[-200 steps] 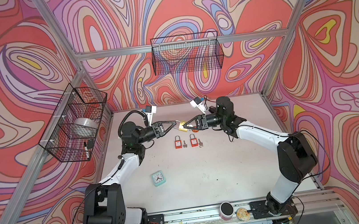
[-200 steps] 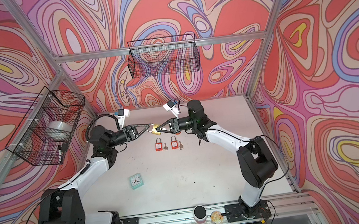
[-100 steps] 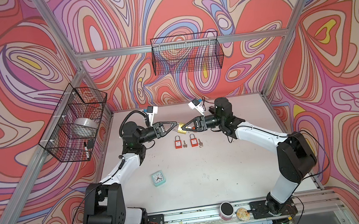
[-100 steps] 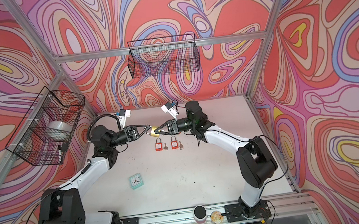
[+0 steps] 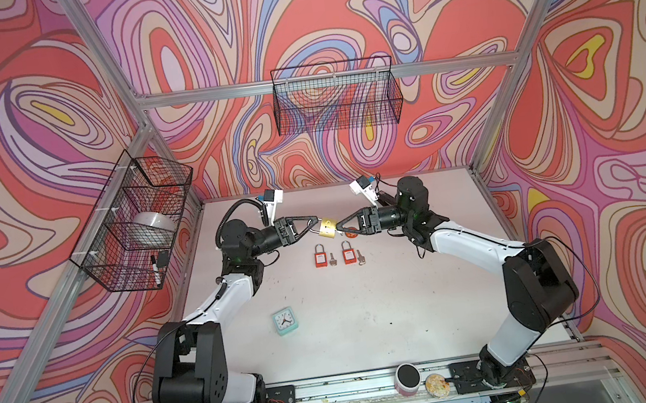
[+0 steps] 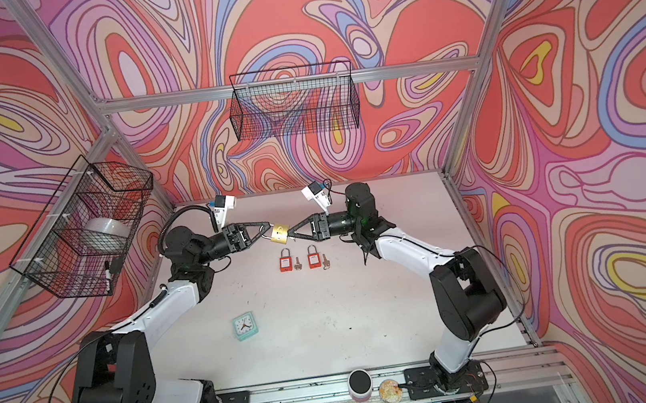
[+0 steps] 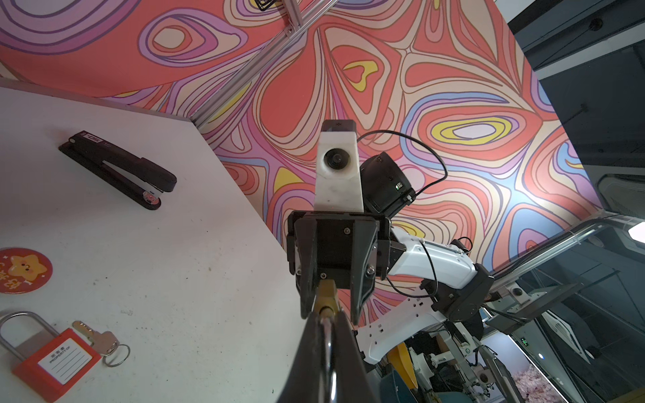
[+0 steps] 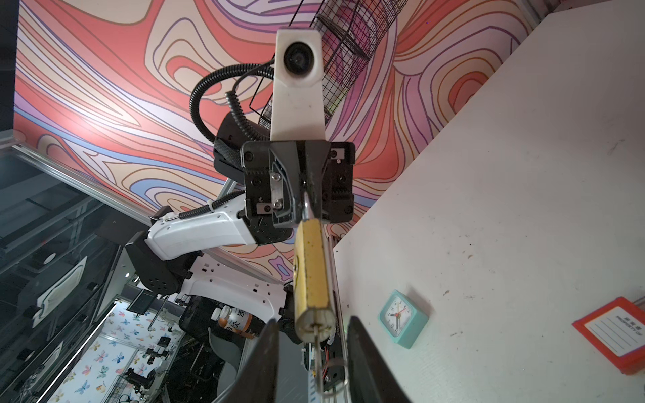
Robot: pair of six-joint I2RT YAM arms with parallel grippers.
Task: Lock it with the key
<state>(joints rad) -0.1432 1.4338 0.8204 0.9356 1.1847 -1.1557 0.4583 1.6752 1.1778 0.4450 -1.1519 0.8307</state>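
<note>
Label [image 7: 65,359] "PROPERTY OF" on red padlock [image 7: 33,375] beside plain key [image 7: 98,337]

Both top views give me bright, even, diffuse light. The table [image 5: 370,330] carries only faint, soft shadows under the arms [image 5: 233,301], and the frame posts [image 5: 533,5] lean outward toward the edges. Both wrist views are wide-angle, but straight edges stay straight. In the left wrist view a lamp [image 7: 637,232] flares at the edge and the shackle [image 7: 328,349] glints, blurred up close. In the right wrist view the padlock [image 8: 312,272] is sharp, the near fingers [image 8: 261,366] are dark and soft, and the room beyond is dim.
</note>
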